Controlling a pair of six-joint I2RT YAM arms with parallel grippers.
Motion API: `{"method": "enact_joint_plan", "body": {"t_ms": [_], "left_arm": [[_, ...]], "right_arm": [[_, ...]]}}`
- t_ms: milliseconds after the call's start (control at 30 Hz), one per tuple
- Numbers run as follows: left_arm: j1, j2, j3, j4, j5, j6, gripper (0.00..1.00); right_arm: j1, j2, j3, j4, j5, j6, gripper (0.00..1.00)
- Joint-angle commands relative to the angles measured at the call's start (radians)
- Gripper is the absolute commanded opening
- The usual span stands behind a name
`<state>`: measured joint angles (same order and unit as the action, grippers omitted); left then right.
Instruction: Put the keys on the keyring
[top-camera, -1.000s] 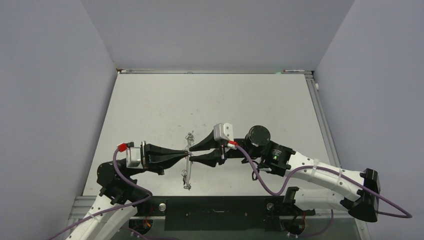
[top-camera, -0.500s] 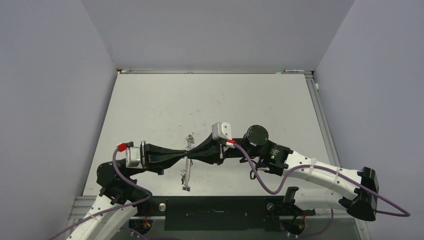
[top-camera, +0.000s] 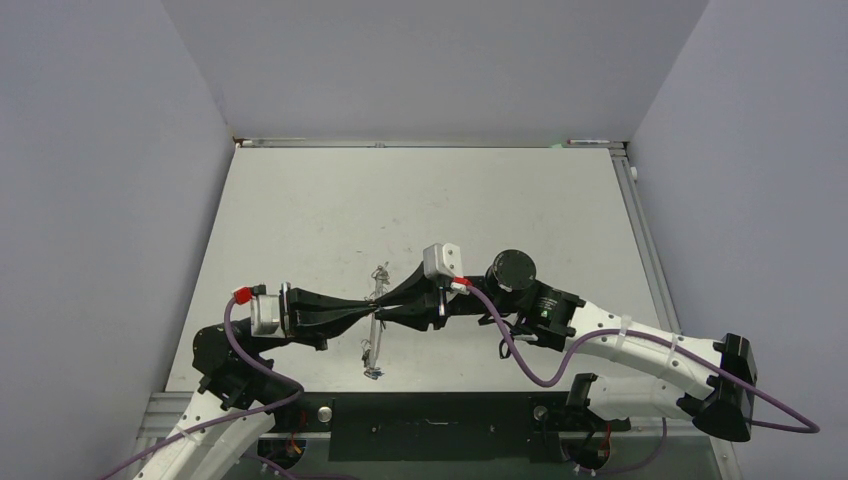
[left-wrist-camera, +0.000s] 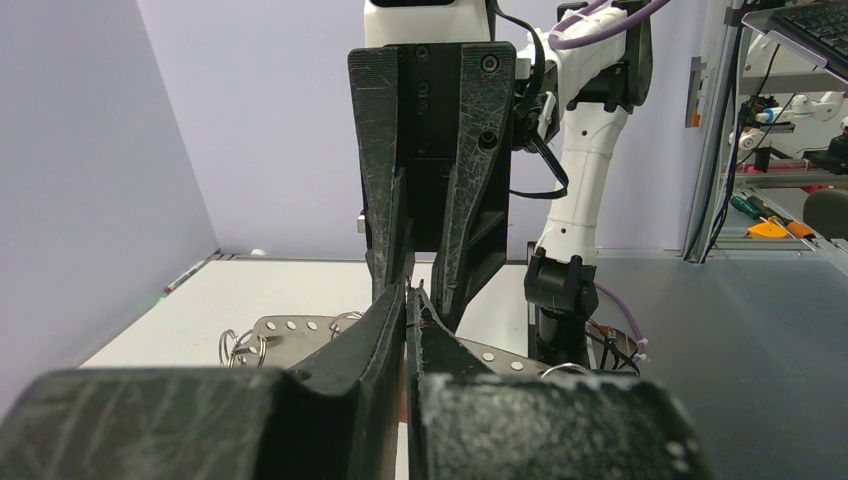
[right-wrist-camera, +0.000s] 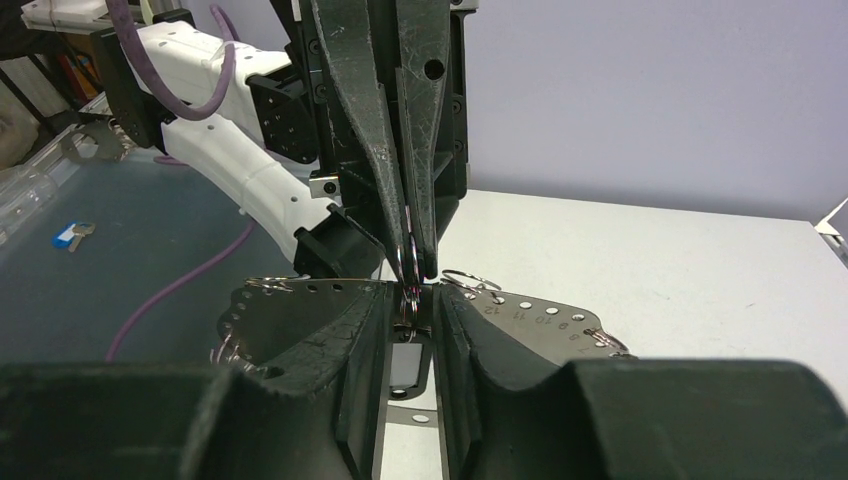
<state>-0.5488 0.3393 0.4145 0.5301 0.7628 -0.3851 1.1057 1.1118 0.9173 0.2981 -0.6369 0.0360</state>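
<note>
**Entry: key-threading job, state of parts**

1. Numbered plate (right-wrist-camera: 540, 322). Flat grey metal punched with numbered holes, with small split rings (left-wrist-camera: 240, 346) hung along it. From above it shows edge-on between my two arms.
2. Left jaws (left-wrist-camera: 408, 298). Closed tight, with the tips at the plate's upper edge. They pinch a thin wire loop, which I take to be the keyring (right-wrist-camera: 402, 265).
3. Right jaws (right-wrist-camera: 410, 308). Narrow, meeting the left jaws tip to tip from the plate's other side. The loop's lower part runs into their gap. I cannot tell whether they bear on it or only stand around it.
4. Keys. I can make out none on the loop and no key blade in either jaws. A small blue-tagged piece (right-wrist-camera: 72, 236), seemingly a key, lies well apart from the plate on a dark surface off the tabletop (right-wrist-camera: 650, 260).
5. White tab (right-wrist-camera: 405, 362). It shows against the plate, low in my right jaws' gap. I cannot tell what it is.

**Progress, as I judge it:** early. The loop is gripped and presented. Left to do are working it open, fetching each key and threading it on. No threading shows as finished.
</note>
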Motion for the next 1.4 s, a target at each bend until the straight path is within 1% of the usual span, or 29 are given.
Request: {"method": "enact_joint_plan", "body": {"t_ms": [0,233,333,400,500,600,633,667,767,833,867,933,1033,1200,1367], "left_arm": [[0.003,-0.014,0.007,0.07,-0.017,-0.008,0.0],[0.004,-0.016,0.007,0.071,-0.019,-0.007,0.0],[0.004,-0.017,0.007,0.071,-0.018,-0.008,0.0],[0.004,-0.018,0.007,0.069,-0.018,-0.007,0.0],[0.004,-0.021,0.009,0.05,-0.017,0.009,0.0],[0.004,-0.028,0.034,-0.027,-0.005,0.074,0.0],[0.004,-0.034,0.041,-0.061,-0.004,0.098,0.02],[0.004,-0.041,0.05,-0.091,-0.006,0.119,0.07],[0.003,-0.06,0.063,-0.163,-0.038,0.175,0.3],[0.001,-0.07,0.071,-0.21,-0.054,0.206,0.4],[-0.001,-0.074,0.076,-0.228,-0.061,0.222,0.42],[-0.008,-0.082,0.087,-0.267,-0.067,0.258,0.45],[-0.028,-0.089,0.11,-0.353,-0.066,0.33,0.45],[-0.082,-0.05,0.178,-0.554,-0.029,0.482,0.45],[-0.098,-0.013,0.235,-0.626,0.029,0.516,0.45]], "right_arm": [[-0.009,0.014,0.018,0.061,-0.02,0.001,0.21],[-0.009,0.023,0.02,0.065,-0.017,-0.001,0.19],[-0.009,0.03,0.027,0.067,-0.02,-0.004,0.09],[-0.009,0.029,0.03,0.067,-0.02,-0.007,0.05],[-0.009,0.021,0.034,0.061,-0.019,-0.014,0.05],[-0.011,0.014,0.05,0.016,-0.017,-0.028,0.05],[-0.01,0.011,0.055,-0.002,-0.015,-0.049,0.05],[-0.012,0.007,0.062,-0.026,-0.01,-0.062,0.05],[-0.014,-0.01,0.071,-0.081,0.005,-0.085,0.05],[-0.019,-0.025,0.069,-0.103,0.011,-0.093,0.05],[-0.022,-0.033,0.068,-0.118,0.013,-0.099,0.05],[-0.025,-0.049,0.068,-0.159,0.025,-0.112,0.05],[-0.029,-0.068,0.085,-0.248,0.049,-0.144,0.05],[-0.029,-0.054,0.145,-0.449,0.062,-0.197,0.05],[-0.022,-0.062,0.167,-0.538,0.059,-0.212,0.05]]}}
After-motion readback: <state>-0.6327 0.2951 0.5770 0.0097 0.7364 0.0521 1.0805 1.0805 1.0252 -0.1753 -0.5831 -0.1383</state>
